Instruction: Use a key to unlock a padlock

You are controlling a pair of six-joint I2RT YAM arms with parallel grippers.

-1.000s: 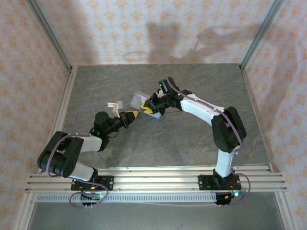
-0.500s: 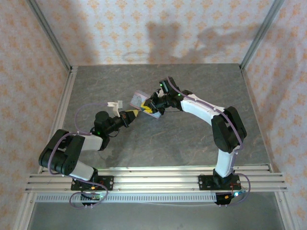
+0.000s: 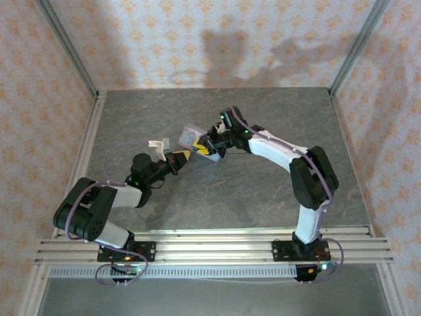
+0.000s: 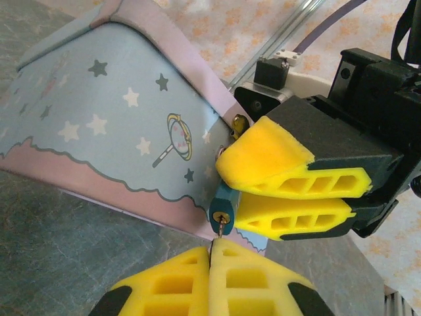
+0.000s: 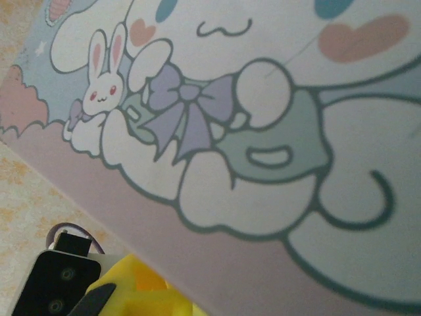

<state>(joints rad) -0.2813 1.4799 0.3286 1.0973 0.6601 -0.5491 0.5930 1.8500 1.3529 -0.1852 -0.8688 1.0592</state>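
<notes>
The tiny dark bluish padlock [image 4: 221, 211] hangs at the side of the light-blue tin [image 4: 118, 125]. My right gripper [image 4: 231, 195] is shut on its body, one yellow finger above and one below. The thin brass key [image 4: 220, 228] is pinched in my shut left gripper [image 4: 212, 247], and its tip sits in the padlock's keyhole. In the top view the left gripper [image 3: 186, 155] and the right gripper [image 3: 205, 149] meet at the tin [image 3: 191, 136], which is tilted up off the table. The right wrist view has the tin's cartoon lid [image 5: 263, 118] close up and one yellow finger [image 5: 141, 293].
The grey stone-patterned table [image 3: 263, 197] spreads around the arms. Aluminium frame posts [image 3: 89, 141] run along its left and right sides, and patterned walls stand behind. A small white piece [image 3: 158, 143] sits on my left wrist.
The left arm's forearm has stayed where it was. Both grippers stay together at the tin's side, each keeping its hold.
</notes>
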